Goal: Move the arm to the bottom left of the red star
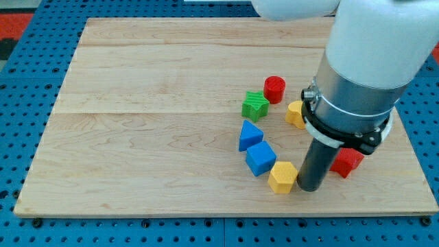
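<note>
**Tip closing on the red star's lower left**

Camera view: there is no claw, only a rod holding nothing. My tip (309,188) rests on the worktop (151,137), just beside the yellow block (282,177) at its 3 o'clock. The red star (347,161), partly hidden behind the arm, sits toward 2 o'clock from the tip. I judge the approach nearly done; the next move calls for only a small settling nudge, without bumping the yellow block or the blue cube (260,158).
</note>
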Robot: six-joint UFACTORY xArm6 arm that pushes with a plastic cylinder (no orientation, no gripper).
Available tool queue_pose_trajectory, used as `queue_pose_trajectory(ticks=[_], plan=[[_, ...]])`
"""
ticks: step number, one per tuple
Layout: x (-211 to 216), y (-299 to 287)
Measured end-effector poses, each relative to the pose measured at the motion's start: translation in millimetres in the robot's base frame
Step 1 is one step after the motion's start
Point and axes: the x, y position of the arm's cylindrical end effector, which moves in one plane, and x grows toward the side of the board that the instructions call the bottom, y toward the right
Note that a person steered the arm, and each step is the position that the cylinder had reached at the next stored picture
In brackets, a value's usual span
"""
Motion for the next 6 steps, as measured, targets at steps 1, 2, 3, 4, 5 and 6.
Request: queue_pose_trajectory(ticks=[1, 2, 3, 4, 5, 6], plan=[[-0.7, -32.6], [0.3, -32.5], [-7.3, -3.8], [-10.5, 10.3], [-11.6, 9.2], [-15.7, 7.6]])
